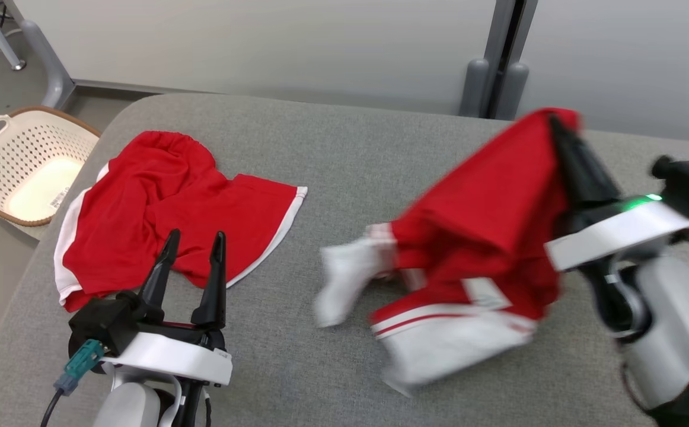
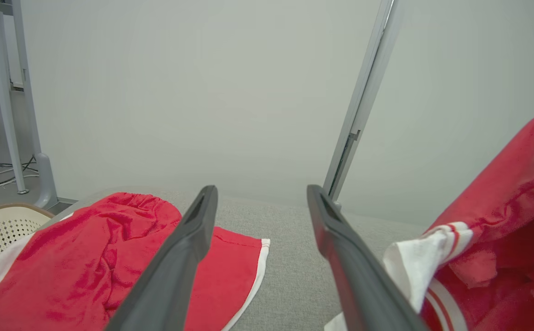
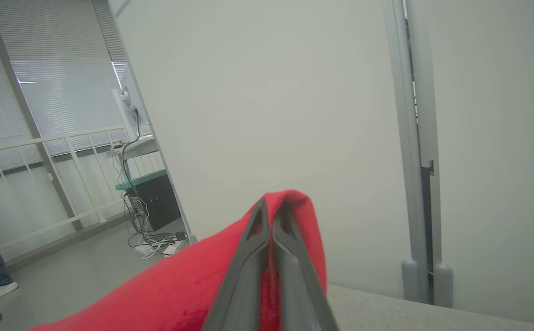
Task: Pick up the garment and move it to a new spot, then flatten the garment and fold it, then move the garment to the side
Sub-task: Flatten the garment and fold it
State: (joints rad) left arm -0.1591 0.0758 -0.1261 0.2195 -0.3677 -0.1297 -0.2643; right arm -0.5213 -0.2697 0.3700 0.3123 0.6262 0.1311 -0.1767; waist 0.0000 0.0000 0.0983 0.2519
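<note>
Grey table [image 1: 344, 148]: right jaws clamp the red garment [image 1: 487, 201] at its top fold; left jaws spread empty, well apart.

In the lower left of the head view, the left gripper [image 1: 196, 237] points up the frame on its white wrist, jaws spread wide with nothing between them. At the right edge, the right gripper [image 1: 556, 121] rises from a pale forearm [image 1: 667, 338], tilted up and leftward, jaws pressed together on the garment [image 1: 487, 196].
</note>
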